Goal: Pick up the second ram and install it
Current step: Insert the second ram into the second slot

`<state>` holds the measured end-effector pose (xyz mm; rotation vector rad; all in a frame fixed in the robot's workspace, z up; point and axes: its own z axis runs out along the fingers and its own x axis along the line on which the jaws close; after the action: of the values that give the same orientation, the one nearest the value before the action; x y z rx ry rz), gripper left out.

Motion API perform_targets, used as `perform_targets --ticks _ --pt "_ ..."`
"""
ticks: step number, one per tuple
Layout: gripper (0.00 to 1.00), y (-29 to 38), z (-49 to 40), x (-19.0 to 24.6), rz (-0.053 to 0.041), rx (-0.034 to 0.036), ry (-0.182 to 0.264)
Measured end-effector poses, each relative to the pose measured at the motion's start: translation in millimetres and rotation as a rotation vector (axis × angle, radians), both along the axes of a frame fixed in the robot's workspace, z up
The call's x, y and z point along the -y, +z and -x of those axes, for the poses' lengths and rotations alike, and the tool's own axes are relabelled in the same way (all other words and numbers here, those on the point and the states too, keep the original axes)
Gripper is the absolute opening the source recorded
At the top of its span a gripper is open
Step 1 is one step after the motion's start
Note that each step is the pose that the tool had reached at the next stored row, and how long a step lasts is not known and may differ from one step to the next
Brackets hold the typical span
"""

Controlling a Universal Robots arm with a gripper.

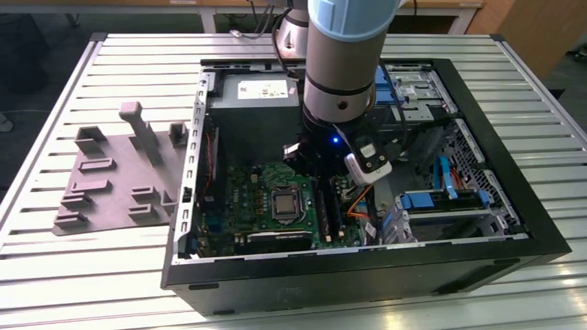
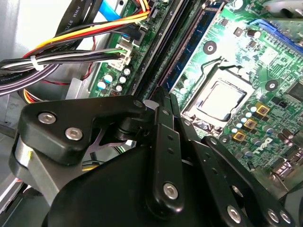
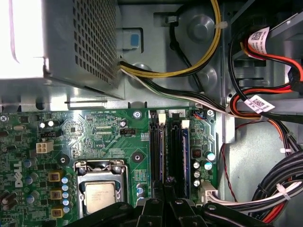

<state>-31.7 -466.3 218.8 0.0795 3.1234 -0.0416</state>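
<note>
My gripper (image 1: 317, 168) hangs inside the open computer case, low over the green circuit board (image 1: 266, 213). In both wrist views its black fingers (image 2: 163, 109) are shut together, their tips (image 3: 165, 184) right at the near end of the long black memory slots. A thin dark stick with a bluish edge, which I take for the second ram (image 3: 161, 144), stands seated in the slot in line with the fingertips. Another such stick (image 3: 184, 149) sits in a slot beside it. I cannot tell whether the fingertips touch the ram.
The processor socket (image 3: 99, 191) lies beside the slots. Bundled cables (image 3: 265, 189) run on the other side, and the power supply box (image 1: 252, 113) fills the case's far end. A grey holder block (image 1: 119, 172) stands on the slatted table at the exterior view's left.
</note>
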Motion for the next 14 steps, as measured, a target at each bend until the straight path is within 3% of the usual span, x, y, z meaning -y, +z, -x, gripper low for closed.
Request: perform_targets --ticks 14 --pt "0.12 -5.3 0.0 0.1 -0.0006 -0.0001 0.000"
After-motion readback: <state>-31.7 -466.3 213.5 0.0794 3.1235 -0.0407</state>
